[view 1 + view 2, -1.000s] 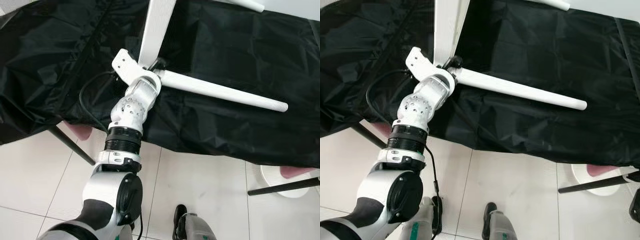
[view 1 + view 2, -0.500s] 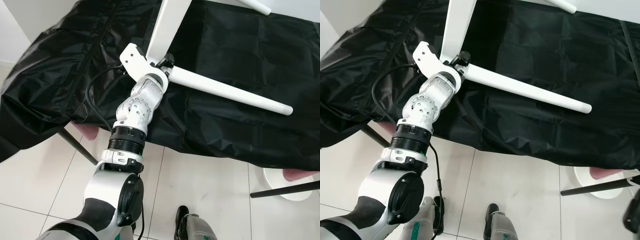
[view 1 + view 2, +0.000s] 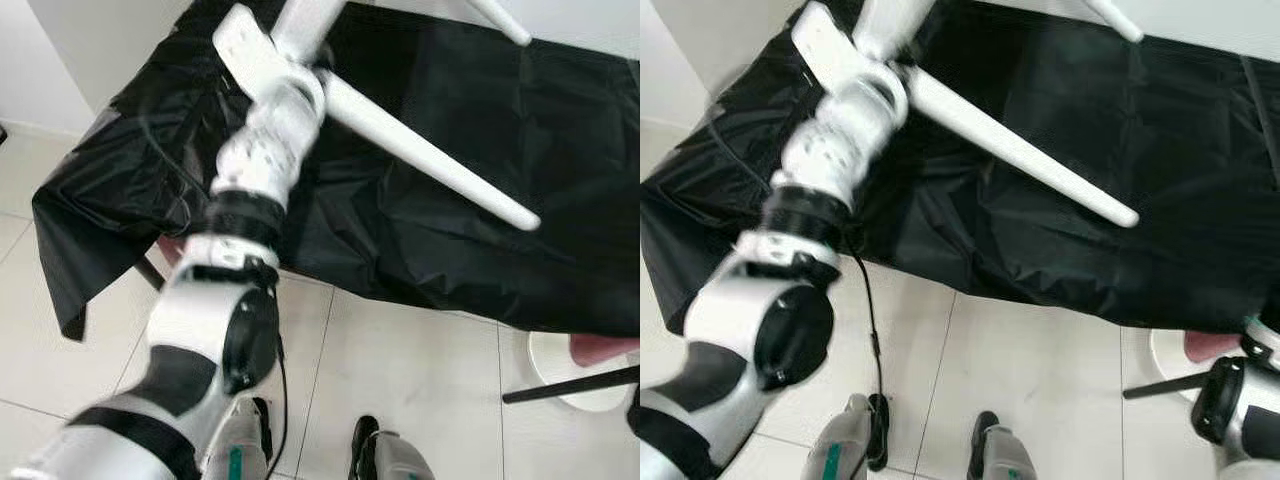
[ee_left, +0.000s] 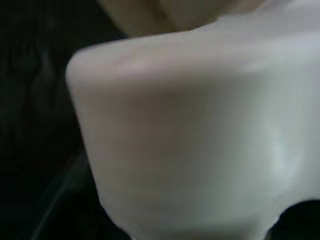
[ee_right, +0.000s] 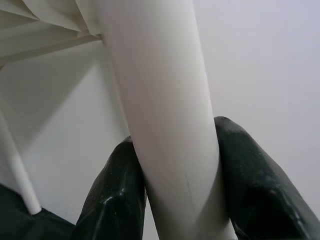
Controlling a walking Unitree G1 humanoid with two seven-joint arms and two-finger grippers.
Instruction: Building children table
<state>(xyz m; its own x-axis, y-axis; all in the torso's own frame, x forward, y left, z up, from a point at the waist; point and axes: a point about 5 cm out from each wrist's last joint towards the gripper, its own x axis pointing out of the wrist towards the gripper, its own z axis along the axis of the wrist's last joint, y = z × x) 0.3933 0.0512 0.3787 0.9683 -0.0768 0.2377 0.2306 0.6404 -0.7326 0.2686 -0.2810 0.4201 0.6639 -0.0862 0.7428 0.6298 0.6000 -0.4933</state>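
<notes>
Blur softens the left arm [image 3: 250,160], which rises from the lower left of the head views to the upper middle, where its wrist meets the white table frame [image 3: 300,20] at the top edge; the left gripper's fingers are covered by the wrist and the frame, so whether they are clenched cannot be told. Its wrist view gives a pale, out-of-focus white mass [image 4: 190,135] against darkness. One white table leg [image 3: 430,155] slants from the frame down to the right over the black cloth [image 3: 560,200] covering the work surface. Another leg [image 3: 500,20] is cut off at the top. The right gripper [image 5: 175,200] is clenched round a white leg [image 5: 165,125], a black finger [image 5: 112,200] pressed on each side, with pleated cream cloth above. Pale floor tiles [image 3: 420,380] lie below
</notes>
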